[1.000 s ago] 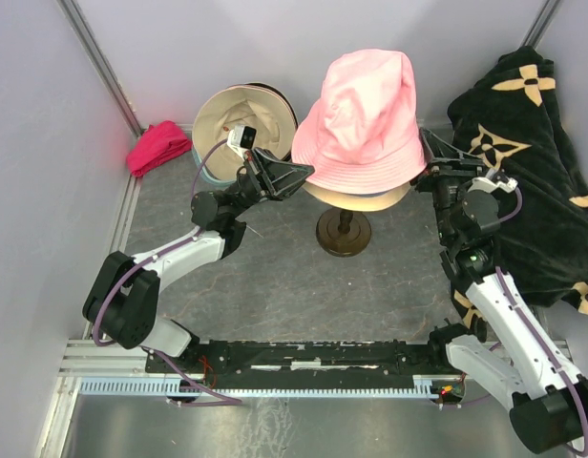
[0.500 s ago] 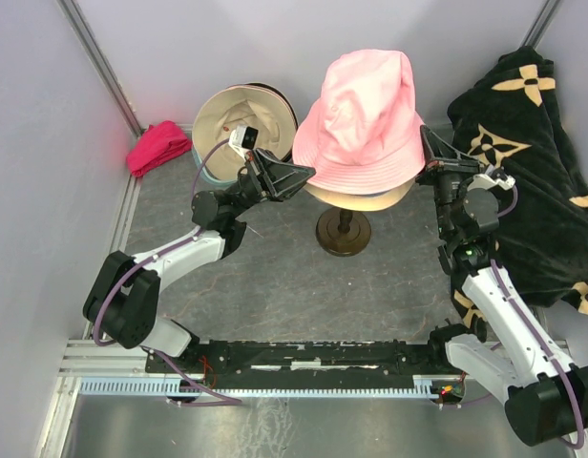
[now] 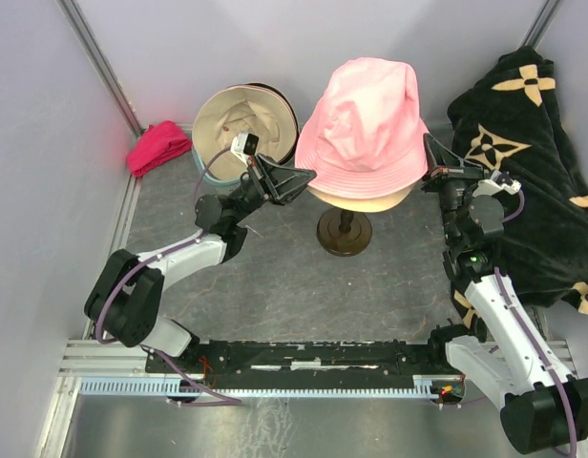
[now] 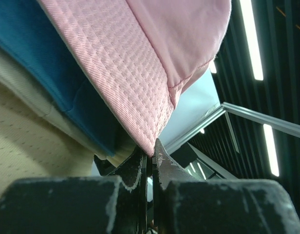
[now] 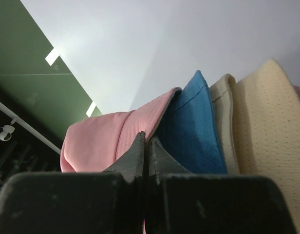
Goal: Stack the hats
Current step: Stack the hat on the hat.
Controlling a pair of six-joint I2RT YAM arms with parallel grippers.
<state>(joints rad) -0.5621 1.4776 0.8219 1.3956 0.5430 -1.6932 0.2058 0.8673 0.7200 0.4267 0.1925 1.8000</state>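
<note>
Pink hat (image 3: pixel 363 119) sits on the stand (image 3: pixel 344 232), over the blue hat (image 5: pixel 194 126) — your left claw (image 3: pixel 310 176) is clamped on its brim, right claw (image 3: pixel 430 143) pinched together at the opposite edge, fabric grip unconfirmed. Not yet stacked — cream hat (image 3: pixel 235 119), back-left on the tabletop (image 3: pixel 304 286).

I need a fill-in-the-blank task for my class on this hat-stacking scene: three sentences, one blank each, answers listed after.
The topmost hat on the stand is ___ in colour.
The left gripper is shut on its ___.
The black cloth with flower marks lies on the robot's ___ side.
Missing words: pink; brim; right.
</note>
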